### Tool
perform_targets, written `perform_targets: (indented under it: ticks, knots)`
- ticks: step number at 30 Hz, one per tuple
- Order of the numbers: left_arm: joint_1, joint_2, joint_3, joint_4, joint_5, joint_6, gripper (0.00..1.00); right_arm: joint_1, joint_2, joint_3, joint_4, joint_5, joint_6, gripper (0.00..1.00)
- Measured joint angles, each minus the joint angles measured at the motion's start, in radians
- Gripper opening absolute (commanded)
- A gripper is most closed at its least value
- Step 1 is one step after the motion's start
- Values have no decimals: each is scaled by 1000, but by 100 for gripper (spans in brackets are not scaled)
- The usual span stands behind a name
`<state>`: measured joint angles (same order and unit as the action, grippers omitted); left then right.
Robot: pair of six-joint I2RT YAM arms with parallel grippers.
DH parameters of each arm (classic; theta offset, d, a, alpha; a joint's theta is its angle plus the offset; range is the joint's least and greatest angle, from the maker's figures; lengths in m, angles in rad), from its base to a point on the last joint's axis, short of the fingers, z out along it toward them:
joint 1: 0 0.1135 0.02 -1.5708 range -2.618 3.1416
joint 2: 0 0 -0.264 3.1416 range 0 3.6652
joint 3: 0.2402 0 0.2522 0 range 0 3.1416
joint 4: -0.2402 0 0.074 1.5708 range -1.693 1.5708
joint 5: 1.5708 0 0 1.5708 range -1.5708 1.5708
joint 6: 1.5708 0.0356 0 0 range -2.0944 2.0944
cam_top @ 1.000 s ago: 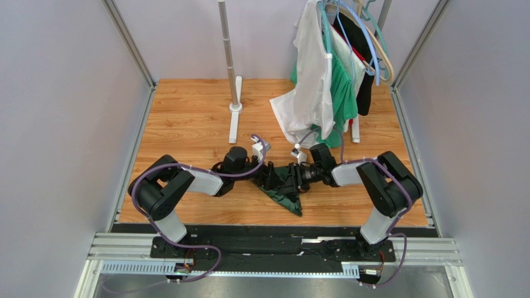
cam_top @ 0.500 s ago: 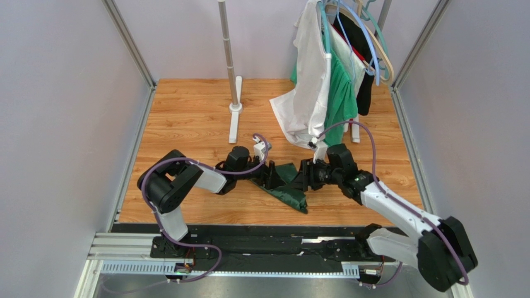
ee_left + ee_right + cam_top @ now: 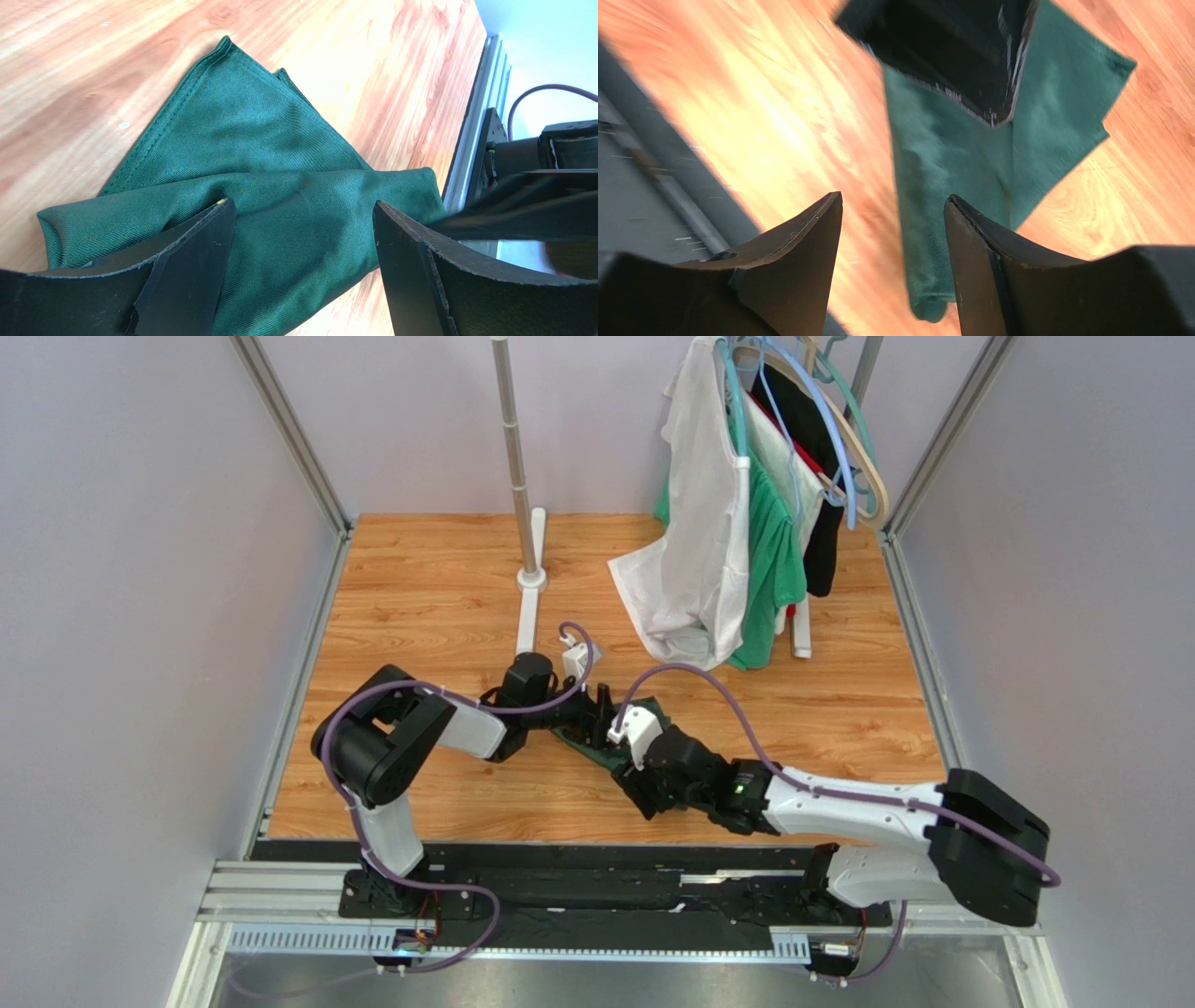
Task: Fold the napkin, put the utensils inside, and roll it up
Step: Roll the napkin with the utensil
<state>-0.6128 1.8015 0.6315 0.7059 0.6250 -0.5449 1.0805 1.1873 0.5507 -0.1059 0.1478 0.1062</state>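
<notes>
Just turned the right gripper (image 3: 892, 201) round at the near right edge of the dark green soft cloth napkin (image 3: 281, 175). Jaws parted, holding nothing, cloth lying just beyond the gap. Keeps the left gripper (image 3: 302, 210) at the far-left side, fingers wide apart astride a raised fold, clamping nothing either. Leaves the napkin between the two, loosely doubled over on the light wooden tabletop (image 3: 421, 602), near its middle front. No slim silver cutlery in sight. Probably means a fold just released and a fresh edge sought; folding not yet tidy.
</notes>
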Motion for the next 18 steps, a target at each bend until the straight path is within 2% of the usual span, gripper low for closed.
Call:
perform_targets:
  ticks: [9, 11, 12, 17, 18]
  knots:
    - [13, 2, 19, -38, 25, -3, 83, 51, 223, 44, 37, 146, -93, 59]
    - [13, 2, 23, -45, 30, -3, 83, 51, 254, 62, 38, 169, -95, 54]
    - [14, 2, 25, -48, 30, -2, 83, 51, 268, 73, 37, 179, -92, 45]
    - [23, -9, 27, -62, 29, 0, 87, 37, 299, 104, 35, 205, -50, 17]
    - [25, -17, 26, -74, 28, 0, 89, 30, 299, 105, 35, 204, -38, 8]
